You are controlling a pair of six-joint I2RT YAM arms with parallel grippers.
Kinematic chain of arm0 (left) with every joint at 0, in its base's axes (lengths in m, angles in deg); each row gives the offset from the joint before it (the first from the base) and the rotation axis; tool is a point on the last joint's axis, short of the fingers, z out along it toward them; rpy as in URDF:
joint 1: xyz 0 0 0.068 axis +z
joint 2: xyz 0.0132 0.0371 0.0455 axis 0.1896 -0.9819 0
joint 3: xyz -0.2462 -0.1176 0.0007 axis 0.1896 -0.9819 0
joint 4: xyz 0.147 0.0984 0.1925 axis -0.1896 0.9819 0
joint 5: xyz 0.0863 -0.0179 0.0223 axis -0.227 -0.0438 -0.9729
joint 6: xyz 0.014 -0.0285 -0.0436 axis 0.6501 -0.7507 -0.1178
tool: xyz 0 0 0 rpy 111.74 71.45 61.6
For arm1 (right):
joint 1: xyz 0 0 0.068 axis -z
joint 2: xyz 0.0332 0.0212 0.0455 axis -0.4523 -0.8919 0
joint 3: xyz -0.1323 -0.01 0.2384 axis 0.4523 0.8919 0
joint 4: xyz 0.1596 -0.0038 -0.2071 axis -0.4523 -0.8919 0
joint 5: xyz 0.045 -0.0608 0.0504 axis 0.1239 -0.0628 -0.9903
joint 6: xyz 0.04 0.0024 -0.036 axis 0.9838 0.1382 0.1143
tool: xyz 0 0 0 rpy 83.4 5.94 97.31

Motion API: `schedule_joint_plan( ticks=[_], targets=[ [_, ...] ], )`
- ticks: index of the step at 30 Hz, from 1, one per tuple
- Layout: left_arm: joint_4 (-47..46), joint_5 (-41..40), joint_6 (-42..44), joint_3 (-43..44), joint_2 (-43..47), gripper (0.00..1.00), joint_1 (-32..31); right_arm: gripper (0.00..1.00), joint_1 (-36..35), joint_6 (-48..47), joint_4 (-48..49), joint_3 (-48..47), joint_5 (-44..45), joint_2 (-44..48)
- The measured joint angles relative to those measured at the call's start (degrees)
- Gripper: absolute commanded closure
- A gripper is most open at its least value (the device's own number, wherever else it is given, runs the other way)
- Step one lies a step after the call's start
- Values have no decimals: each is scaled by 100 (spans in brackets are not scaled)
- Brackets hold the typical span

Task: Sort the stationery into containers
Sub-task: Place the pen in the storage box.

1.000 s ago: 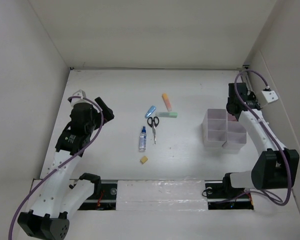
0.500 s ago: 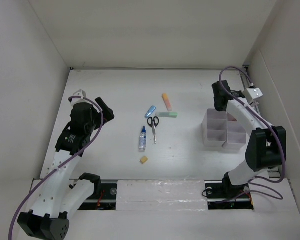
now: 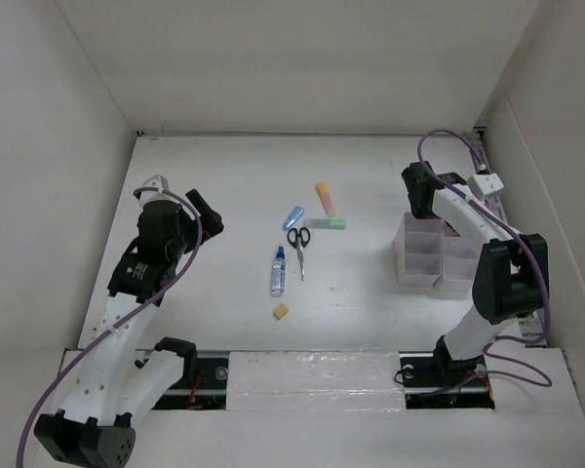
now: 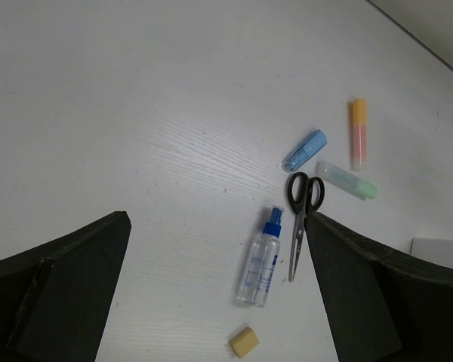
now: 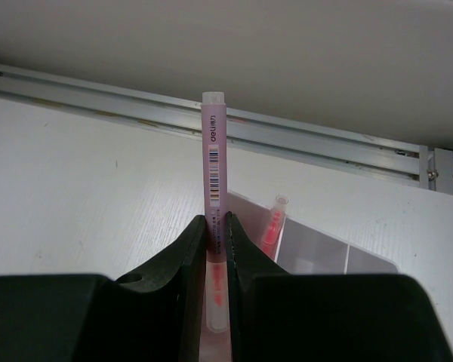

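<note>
My right gripper is shut on a thin pink-red pen that stands up between its fingers, beside the far-right corner of the containers. In the top view its fingers are at that corner. A second red pen leans in a bin. My left gripper is open and empty, high over the left of the table. Ahead of it lie the scissors, glue bottle, yellow eraser, and the blue, green and orange markers.
The loose stationery lies in a group at the table's middle. The bins stand at the right, near the right wall. A metal rail runs along the right wall beside the bins.
My right arm has swung a little left by the far-right corner of the bins, the pen in its grip. The left arm and loose items have not moved.
</note>
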Motion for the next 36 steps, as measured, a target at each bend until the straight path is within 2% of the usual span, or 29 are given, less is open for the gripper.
schedule_joint_plan(
  ticks=[10,16,17,20,28,36],
  targets=[
    [-17,2,0,0,52,0,0,100,-39,103,-44,-55,28,-179],
    [-17,2,0,0,52,0,0,95,-83,-68,50,-59,4,-249],
    [-17,2,0,0,52,0,0,90,-94,-127,81,-52,-2,-247],
    [-17,2,0,0,52,0,0,87,-111,-339,293,-20,-35,-238],
    [-17,2,0,0,52,0,0,82,-120,-782,640,90,-107,-92],
    [-17,2,0,0,52,0,0,82,-192,-866,745,184,-109,-87]
  ],
)
